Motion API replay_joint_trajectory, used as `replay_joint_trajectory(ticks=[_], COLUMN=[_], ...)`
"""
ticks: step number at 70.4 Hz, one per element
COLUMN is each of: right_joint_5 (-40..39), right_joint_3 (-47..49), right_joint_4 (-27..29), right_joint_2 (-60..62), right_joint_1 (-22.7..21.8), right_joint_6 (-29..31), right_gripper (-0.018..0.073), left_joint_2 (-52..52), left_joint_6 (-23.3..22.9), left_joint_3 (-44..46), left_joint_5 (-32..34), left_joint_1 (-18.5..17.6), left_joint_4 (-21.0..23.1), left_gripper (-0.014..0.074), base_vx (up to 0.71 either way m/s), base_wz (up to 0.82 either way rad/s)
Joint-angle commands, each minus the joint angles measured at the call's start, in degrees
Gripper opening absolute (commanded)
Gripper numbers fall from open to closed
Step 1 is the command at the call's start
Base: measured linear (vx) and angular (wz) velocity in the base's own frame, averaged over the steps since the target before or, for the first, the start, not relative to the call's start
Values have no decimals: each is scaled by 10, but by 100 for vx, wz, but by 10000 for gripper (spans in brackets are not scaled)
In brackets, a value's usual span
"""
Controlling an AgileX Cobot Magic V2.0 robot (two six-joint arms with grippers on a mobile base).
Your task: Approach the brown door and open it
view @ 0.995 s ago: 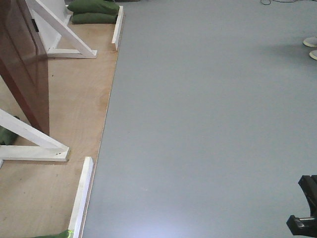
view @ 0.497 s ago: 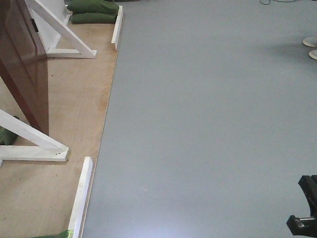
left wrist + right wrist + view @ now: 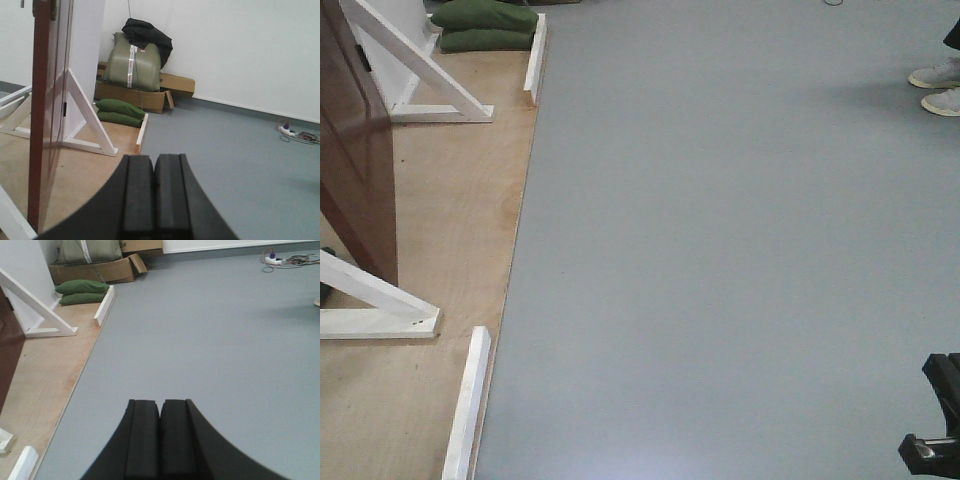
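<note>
Leftward drift of brown door [image 3: 355, 150] toward the front view's edge since a half-second back; suggests approach not yet squared to it. Jaws pressed closed on nothing at left gripper [image 3: 154, 167] and right gripper [image 3: 160, 412], well apart from door.

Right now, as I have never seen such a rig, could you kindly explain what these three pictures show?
This is a wheeled robot with two arms. The front picture looks down at the grey floor from the robot's body. The brown door stands at the picture's left edge on a plywood platform, beside a white brace frame, with green sandbags beyond. The other two pictures come from cameras on the wrists: the black shapes at the bottom are the left gripper and the right gripper. Both are shut, pads together, and hold nothing. Someone's shoes show at the right.
</note>
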State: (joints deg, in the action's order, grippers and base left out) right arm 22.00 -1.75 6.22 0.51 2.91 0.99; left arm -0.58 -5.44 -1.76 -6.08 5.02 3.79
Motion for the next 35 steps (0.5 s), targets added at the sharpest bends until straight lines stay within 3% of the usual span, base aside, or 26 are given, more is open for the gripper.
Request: replay_joint_trajectory(ticks=[1, 35], right_joint_5=[-46, -46], right_joint_3=[-1, -1], right_joint_4=[-3, -3], right_joint_2=[9, 9], right_joint_1=[-1, -1], right_joint_6=[6, 6], right_gripper=[0, 0], left_joint_2=[-15, -15], left_joint_6=[-4, -4], left_joint_3=[-10, -10], left_joint_5=[45, 45], left_joint_1=[-2, -2], left_joint_4=[-3, -3], left_gripper=[17, 17], base_vx=[8, 16], base_wz=[-20, -19])
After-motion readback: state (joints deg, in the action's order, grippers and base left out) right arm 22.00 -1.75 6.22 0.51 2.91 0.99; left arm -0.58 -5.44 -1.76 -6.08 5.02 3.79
